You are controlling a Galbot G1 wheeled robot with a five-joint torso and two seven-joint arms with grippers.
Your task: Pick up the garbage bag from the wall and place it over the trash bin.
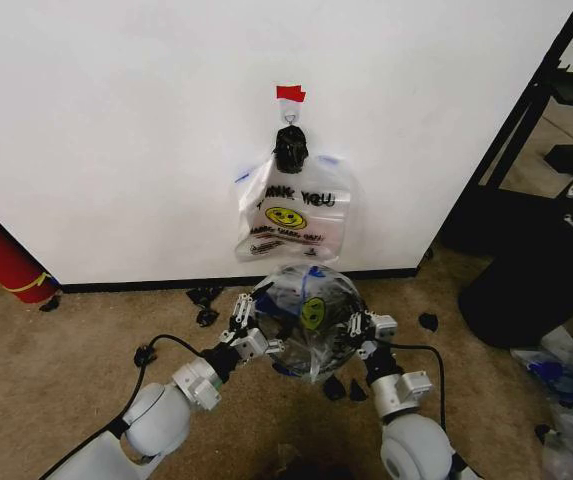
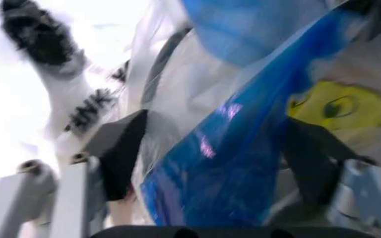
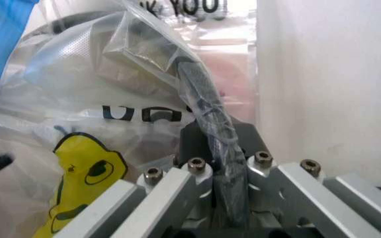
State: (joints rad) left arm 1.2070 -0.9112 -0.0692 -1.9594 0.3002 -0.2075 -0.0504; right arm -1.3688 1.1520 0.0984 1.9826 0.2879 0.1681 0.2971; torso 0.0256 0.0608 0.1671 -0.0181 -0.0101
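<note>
Now stretched over the trash bin (image 1: pixel 288 300) on the carpet floor (image 1: pixel 86 340), just in front of the wall's (image 1: pixel 116 120) black baseboard (image 1: pixel 146 284): the garbage bag (image 1: pixel 311 318), see-through, blue-patched, yellow smiley facing up. Gripped on the right side at the rim. Left gripper (image 1: pixel 247 325) on the bag's left edge, fingers (image 2: pixel 121 153) apart with blue plastic between them. Right gripper (image 1: pixel 364 329) on the right edge, pinched tight on the plastic-covered rim (image 3: pixel 220 163). Hanging above on the wall from a hook (image 1: pixel 289 112) under red tape (image 1: pixel 290 93): a second bag (image 1: pixel 293 215) with "THANK YOU" lettering. Dark scraps (image 1: pixel 205 297) scattered along the baseboard.
</note>
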